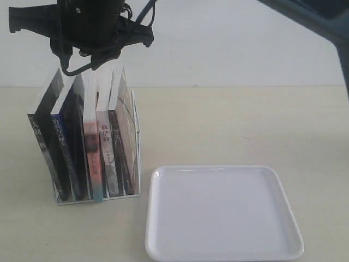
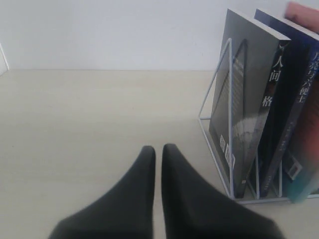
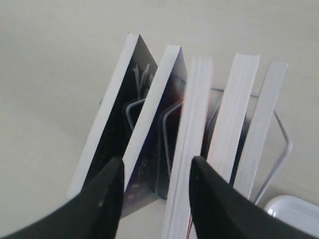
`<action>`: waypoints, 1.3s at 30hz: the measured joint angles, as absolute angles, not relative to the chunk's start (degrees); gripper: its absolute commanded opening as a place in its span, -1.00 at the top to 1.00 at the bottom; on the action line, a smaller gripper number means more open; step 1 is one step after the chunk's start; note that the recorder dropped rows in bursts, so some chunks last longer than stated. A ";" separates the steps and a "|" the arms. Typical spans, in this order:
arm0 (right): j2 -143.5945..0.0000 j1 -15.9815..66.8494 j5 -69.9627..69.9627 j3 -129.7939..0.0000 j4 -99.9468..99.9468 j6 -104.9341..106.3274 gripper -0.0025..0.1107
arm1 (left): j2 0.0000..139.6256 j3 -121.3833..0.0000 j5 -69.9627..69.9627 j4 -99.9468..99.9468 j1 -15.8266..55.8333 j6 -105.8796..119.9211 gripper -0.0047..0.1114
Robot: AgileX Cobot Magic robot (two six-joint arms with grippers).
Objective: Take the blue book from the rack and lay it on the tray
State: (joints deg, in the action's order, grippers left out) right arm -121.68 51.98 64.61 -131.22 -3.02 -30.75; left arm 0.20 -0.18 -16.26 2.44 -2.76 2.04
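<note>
The blue book (image 1: pixel 66 155) stands second from the left in the white wire rack (image 1: pixel 137 131), its dark blue spine facing the camera. My right gripper (image 1: pixel 84 63) hangs just above the books' top edges. In the right wrist view this gripper (image 3: pixel 157 167) is open, and the blue book (image 3: pixel 159 124) and the page edge of its pink neighbour show between the fingers, with nothing held. My left gripper (image 2: pixel 158 149) is shut and empty, low over the table beside the rack (image 2: pixel 219 84), where the blue spine (image 2: pixel 299 114) shows. The white tray (image 1: pixel 218 169) lies empty to the right of the rack.
A black-grey book (image 1: pixel 46 147) leans at the rack's left end. A pink-red-spined book (image 1: pixel 91 144) and two more books stand to the right of the blue one. The right arm's dark link (image 1: pixel 322 19) crosses the top right corner. The tray's corner (image 3: pixel 294 211) shows beside the rack.
</note>
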 measured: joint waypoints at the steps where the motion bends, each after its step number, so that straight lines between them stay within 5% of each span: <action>1: -121.68 51.98 64.61 -131.22 -3.02 -30.75 0.19 | 0.20 -0.18 -16.26 2.44 -2.76 2.04 0.85; 39: -119.35 53.97 64.96 -131.22 1.55 -29.07 0.19 | 0.20 -0.18 -16.26 2.44 -2.76 2.04 0.85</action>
State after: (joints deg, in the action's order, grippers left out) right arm -119.35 53.97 64.96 -131.22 1.55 -29.07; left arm 0.20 -0.18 -16.26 2.44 -2.76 2.04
